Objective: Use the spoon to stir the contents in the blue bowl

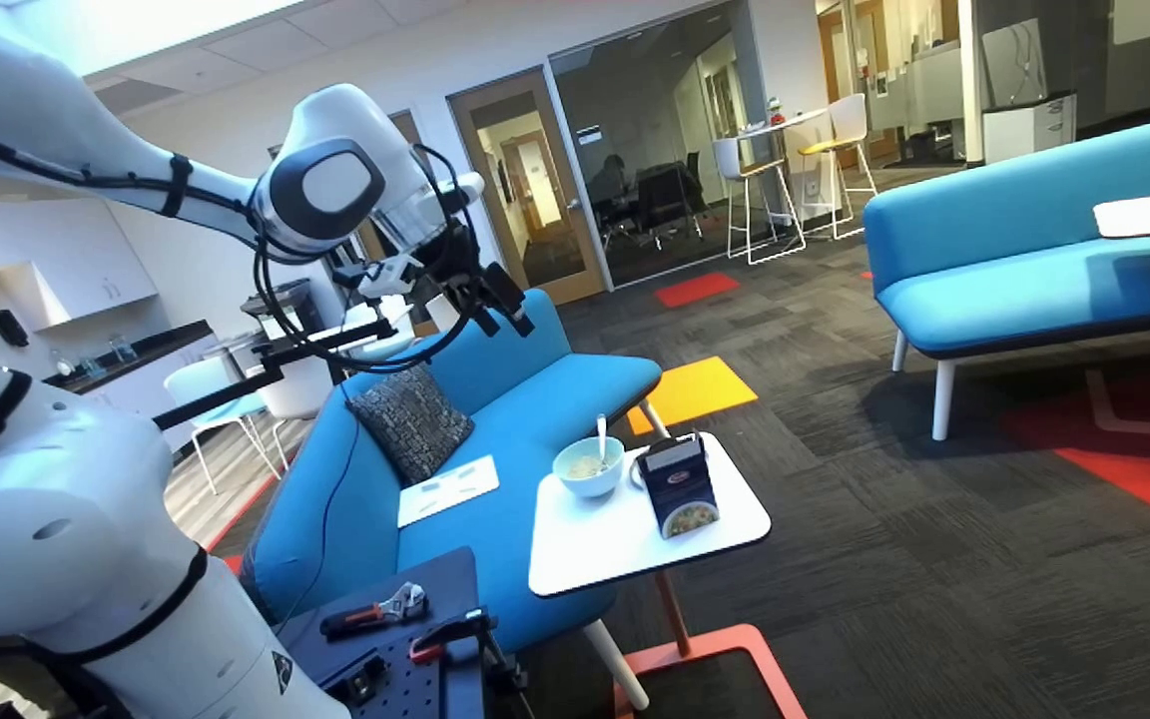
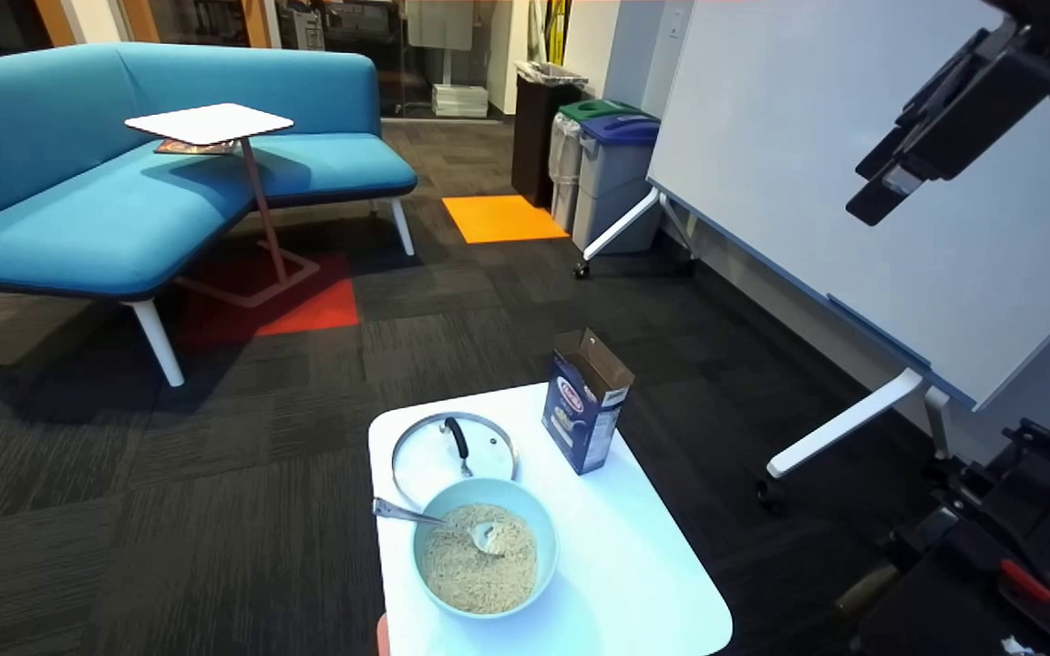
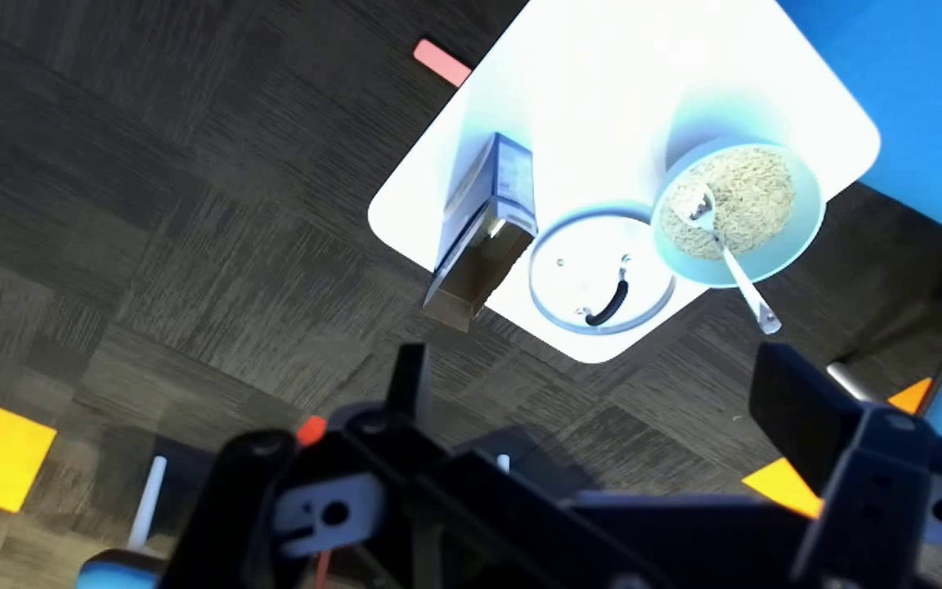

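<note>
The blue bowl, a pale blue-green one (image 1: 590,486), stands on a small white table and also shows in an exterior view (image 2: 486,492) and the wrist view (image 3: 808,200). It holds pale rice-like grains (image 2: 475,576). A silver spoon (image 2: 408,513) leans in the bowl. Its head rests in the grains and its handle sticks out past the rim; it shows too in the wrist view (image 3: 742,278). My gripper (image 3: 594,356) is open with nothing between its fingers. In both exterior views the gripper (image 1: 513,308) (image 2: 890,187) hangs high above the table, apart from the bowl and spoon.
On the white table (image 2: 643,574) stand an open dark blue box (image 2: 581,410) and a glass lid (image 2: 423,465) with a black handle, close beside the bowl. A blue sofa (image 1: 525,424) adjoins the table. A dark tool bench (image 1: 325,654) is near the arm's base.
</note>
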You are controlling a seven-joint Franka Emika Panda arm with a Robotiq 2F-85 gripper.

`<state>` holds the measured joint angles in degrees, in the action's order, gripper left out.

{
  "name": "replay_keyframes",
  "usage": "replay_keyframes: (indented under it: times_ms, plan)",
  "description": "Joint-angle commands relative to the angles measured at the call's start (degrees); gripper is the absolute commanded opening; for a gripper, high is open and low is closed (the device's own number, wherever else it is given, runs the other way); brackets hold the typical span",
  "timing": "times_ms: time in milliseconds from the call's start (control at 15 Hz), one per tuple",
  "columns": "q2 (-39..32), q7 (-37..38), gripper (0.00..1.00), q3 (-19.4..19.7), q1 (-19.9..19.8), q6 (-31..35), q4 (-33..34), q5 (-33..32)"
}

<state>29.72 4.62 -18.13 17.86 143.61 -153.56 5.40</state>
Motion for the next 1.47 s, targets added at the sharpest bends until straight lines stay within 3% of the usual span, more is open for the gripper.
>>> replay_keyframes:
  times_ms: [0,400,467,600,800,1067,1267,1400]
  plan:
    - [-0.2,0.5,1.0,0.6,0.7,-0.1,0.0,-0.5]
    - [-2.0,0.8,1.0,2.3,1.0,1.1,0.7,1.8]
    - [-5.4,0.5,1.0,3.7,2.6,2.8,1.8,5.9]
    - [-10.5,4.8,1.0,2.2,1.6,3.7,4.0,9.0]
    - [-19.2,14.6,1.0,-1.4,-0.3,3.5,8.4,8.9]
    - [-32.3,25.1,1.0,-3.5,1.3,3.0,17.2,11.4]
    - [-42.4,23.5,1.0,-4.7,3.4,4.6,25.3,20.0]
    - [-47.4,18.6,1.0,-6.8,3.8,7.6,30.1,27.4]
